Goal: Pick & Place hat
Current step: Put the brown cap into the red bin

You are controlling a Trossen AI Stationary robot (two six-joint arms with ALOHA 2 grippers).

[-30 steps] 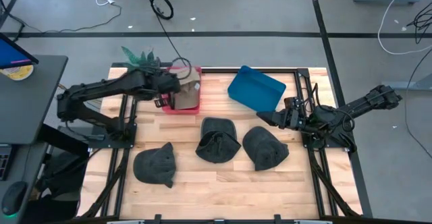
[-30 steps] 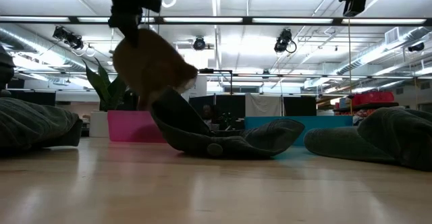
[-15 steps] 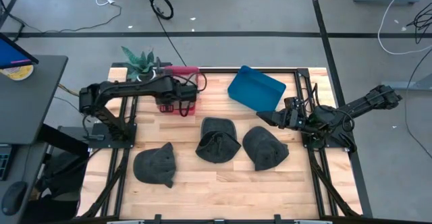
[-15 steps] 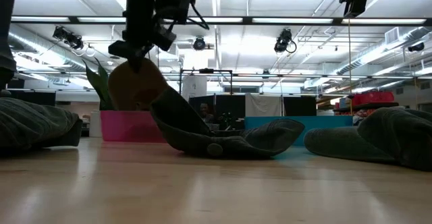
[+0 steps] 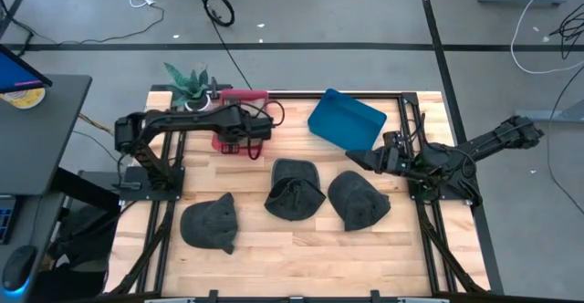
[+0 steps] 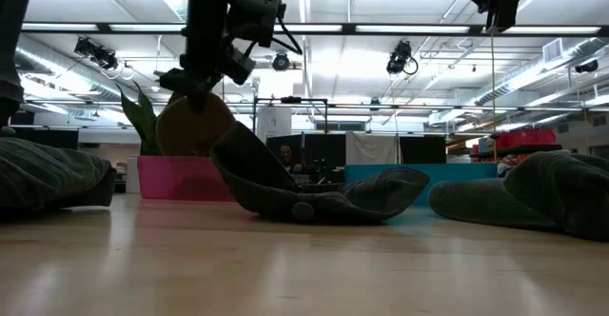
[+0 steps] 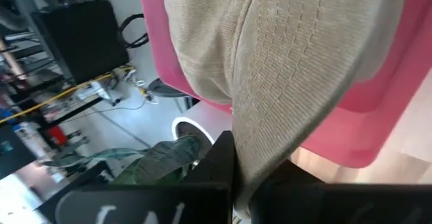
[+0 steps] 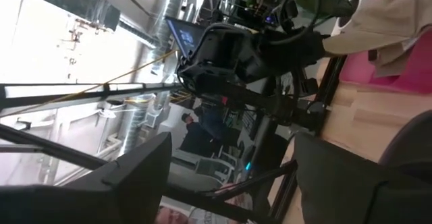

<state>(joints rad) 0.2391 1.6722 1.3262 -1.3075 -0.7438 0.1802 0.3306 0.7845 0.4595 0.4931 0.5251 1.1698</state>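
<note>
The left gripper [image 5: 245, 141] is clamped on a tan hat [image 7: 283, 82], which hangs lengthwise down into the pink bin [image 5: 239, 94]. Three dark hats [image 5: 295, 190] lie near the bin; the right gripper [image 5: 358, 160], jaws spread and empty, waits beyond them.

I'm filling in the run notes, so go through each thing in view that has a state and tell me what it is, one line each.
tan hat: pinched in the left hand, hanging over the pink bin.
left hand: shut on the tan hat.
right hand: open, holding nothing, near the blue bin.
pink bin: upright on the table.
blue bin: set askew on the table.
three dark hats: lying loose on the table, none gripped.
</note>
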